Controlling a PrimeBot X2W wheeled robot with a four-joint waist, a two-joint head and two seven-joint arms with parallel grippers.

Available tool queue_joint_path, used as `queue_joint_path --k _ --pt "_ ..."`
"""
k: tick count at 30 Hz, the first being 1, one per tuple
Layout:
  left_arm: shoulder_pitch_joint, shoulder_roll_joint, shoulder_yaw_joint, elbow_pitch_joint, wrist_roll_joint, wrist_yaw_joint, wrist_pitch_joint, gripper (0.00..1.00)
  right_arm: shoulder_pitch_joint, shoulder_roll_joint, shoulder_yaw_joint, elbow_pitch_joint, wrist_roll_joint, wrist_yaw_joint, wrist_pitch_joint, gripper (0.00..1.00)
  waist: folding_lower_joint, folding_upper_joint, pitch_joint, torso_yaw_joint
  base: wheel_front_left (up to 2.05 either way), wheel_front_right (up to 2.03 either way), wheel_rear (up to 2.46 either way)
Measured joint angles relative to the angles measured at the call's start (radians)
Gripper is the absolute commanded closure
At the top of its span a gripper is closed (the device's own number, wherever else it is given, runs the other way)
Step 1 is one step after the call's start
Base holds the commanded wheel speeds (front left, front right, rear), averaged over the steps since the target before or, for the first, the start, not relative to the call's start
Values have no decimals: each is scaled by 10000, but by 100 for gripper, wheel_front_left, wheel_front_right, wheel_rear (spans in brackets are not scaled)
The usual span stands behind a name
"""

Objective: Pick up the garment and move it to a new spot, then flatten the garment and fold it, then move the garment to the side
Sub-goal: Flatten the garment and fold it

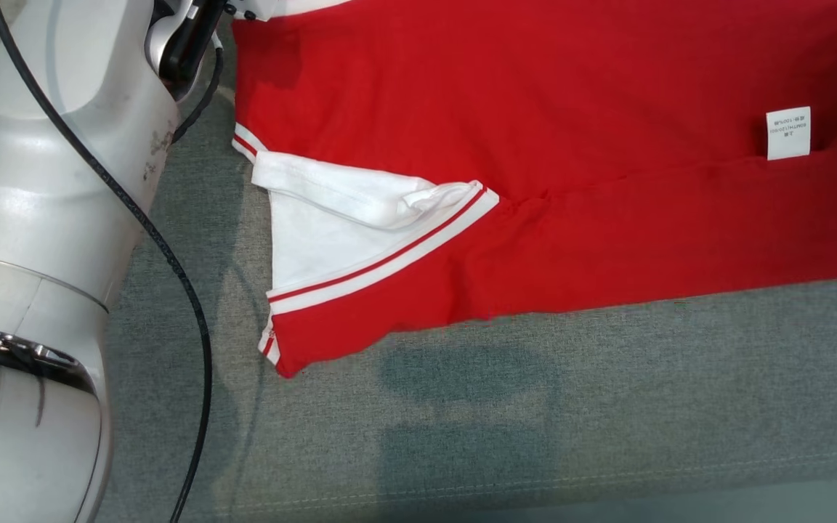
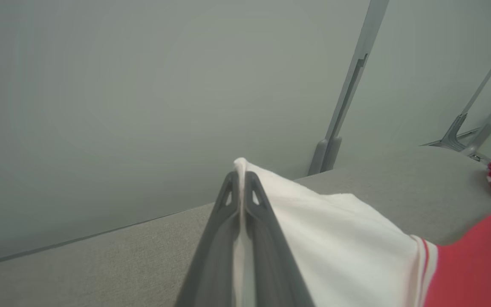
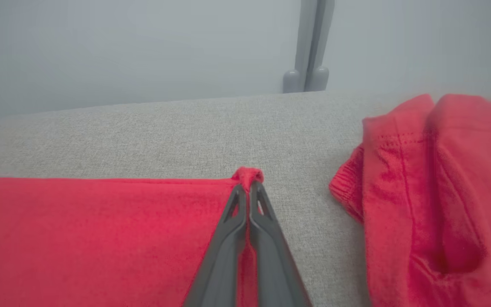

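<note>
Though cut off at the edges, garment (image 1: 535,109) clamped in left fingers (image 2: 218,243), right fingers (image 3: 226,245).

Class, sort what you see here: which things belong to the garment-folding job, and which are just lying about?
In the job: red knit garment with white stripe-edged sleeve; left gripper, shut on its white part; right gripper, shut on its red corner; grey woven surface under it.
Lying about: crumpled red cloth beside it; black cable; grey metal posts.
</note>
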Motion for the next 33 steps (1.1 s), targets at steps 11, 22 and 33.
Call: queue_joint_path --k 11,22,33 --pt "1506 573 2 -1996 -1080 2 -408 100 794 -1273 1407 -1049 6 0 -2410 100 0 0 -283 417 0 0 0" --pt "4753 899 1561 -5764 -667 284 -453 100 2578 -1927 506 -2316 -483 0 -2817 100 0 0 -789 710 0 0 0" --pt "7623 920 1839 -8236 -272 972 -454 100 5392 -1879 -1854 -4355 -2010 0 -2830 100 0 0 -1169 1004 0 0 0"
